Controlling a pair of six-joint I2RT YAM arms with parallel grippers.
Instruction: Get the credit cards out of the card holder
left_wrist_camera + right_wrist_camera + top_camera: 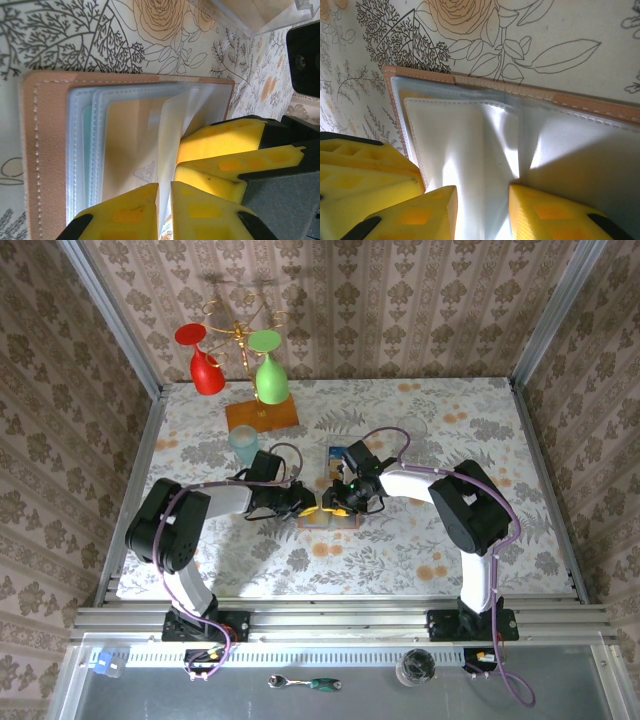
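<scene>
Your left gripper point(165, 189) is slightly open around a clear sleeve point(172, 130) of the holder point(47, 150), I cannot tell if your right gripper point(482, 194) grips, so slide the tan card point(125, 145) out slowly and straight.

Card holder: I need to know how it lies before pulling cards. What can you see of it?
The card holder lies open on the floral table. Its tan-pink, leather-like cover has stitched edges; frosted plastic sleeves fan up from it, with tan and teal showing through. The left end effector is slightly open around one sleeve; the right end effector straddles another.
</scene>
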